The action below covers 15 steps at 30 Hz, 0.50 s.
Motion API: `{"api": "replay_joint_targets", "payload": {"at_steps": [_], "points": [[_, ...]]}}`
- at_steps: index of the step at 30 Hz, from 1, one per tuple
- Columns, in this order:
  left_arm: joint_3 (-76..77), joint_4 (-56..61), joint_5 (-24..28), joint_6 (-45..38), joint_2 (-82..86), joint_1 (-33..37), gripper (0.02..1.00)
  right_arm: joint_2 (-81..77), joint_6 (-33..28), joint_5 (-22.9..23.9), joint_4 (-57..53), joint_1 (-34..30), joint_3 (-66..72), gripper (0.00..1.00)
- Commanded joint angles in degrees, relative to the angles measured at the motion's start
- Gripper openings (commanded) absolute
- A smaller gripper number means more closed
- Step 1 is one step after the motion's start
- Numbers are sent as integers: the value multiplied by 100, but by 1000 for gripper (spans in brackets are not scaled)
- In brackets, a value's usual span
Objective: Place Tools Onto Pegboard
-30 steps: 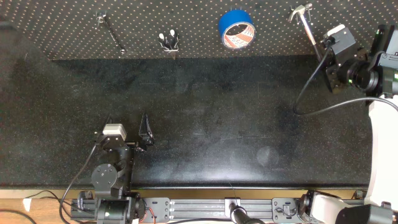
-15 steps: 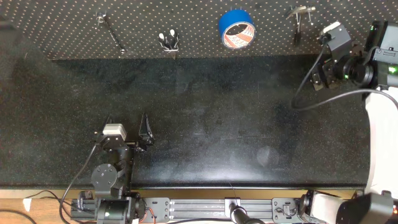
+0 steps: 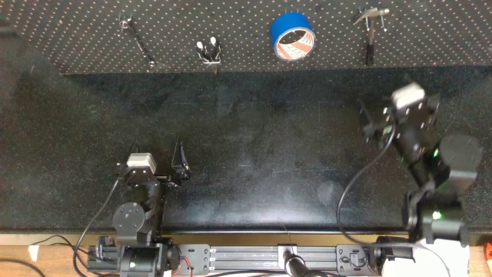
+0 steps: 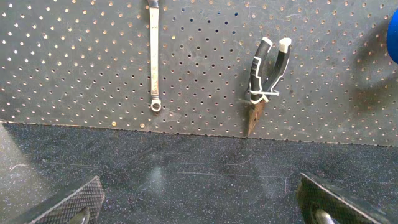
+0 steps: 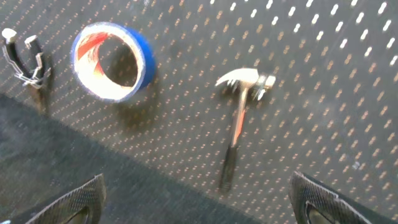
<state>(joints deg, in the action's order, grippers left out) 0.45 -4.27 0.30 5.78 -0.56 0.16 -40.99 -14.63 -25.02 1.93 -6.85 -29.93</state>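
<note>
Pegboard (image 3: 61, 38): four tools hung; task judged complete.
Right gripper (image 5: 196, 202): 3 o'clock, fingers spread, empty.
Left gripper (image 4: 199, 205): 8 o'clock, fingers spread, empty.
Blue tape roll (image 3: 292, 36): 12 o'clock.
Hammer (image 3: 370, 27): 1 o'clock.
Wrench (image 3: 137, 38): 11 o'clock.
Pliers (image 3: 208, 51): wrench's 3 o'clock.

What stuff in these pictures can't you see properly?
- Blue tape, left wrist view: cut off by the picture's edge, so just a sliver shows.
- Wrench, left wrist view: its upper end is cut off by the edge.
- Pliers, right wrist view: blurred, so the tip is unclear.
- Hammer, how it hangs: blurred in the right wrist view, too small in the top view.
</note>
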Motion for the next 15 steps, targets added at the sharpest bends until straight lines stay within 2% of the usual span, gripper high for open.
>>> {"api": "replay_joint_targets", "payload": {"at_steps": [1, 3, 5, 6, 7, 8, 12, 15], "points": [[-13, -31, 42, -70, 35, -20, 996, 1327, 789, 192, 627, 275, 1488, 956], [-13, -31, 42, -72, 37, -20, 996, 1937, 870, 212, 660, 365, 1989, 956], [-13, -31, 42, -70, 35, -20, 996, 2745, 1143, 540, 789, 455, 2555, 956], [-13, -31, 42, -70, 35, -17, 996, 3086, 1147, 846, 809, 540, 2736, 956], [-13, -31, 42, -72, 37, -20, 996, 3383, 1298, 1445, 813, 717, 2876, 956], [-13, -31, 42, -70, 37, -17, 998, 3501, 1292, 1663, 813, 839, 2931, 956], [-13, -31, 42, -70, 37, -20, 996, 3952, 1132, 1893, 341, 1080, 2970, 956], [-13, -31, 42, -70, 37, -17, 996, 4096, 1141, 2269, 127, 1080, 2970, 956]]}}
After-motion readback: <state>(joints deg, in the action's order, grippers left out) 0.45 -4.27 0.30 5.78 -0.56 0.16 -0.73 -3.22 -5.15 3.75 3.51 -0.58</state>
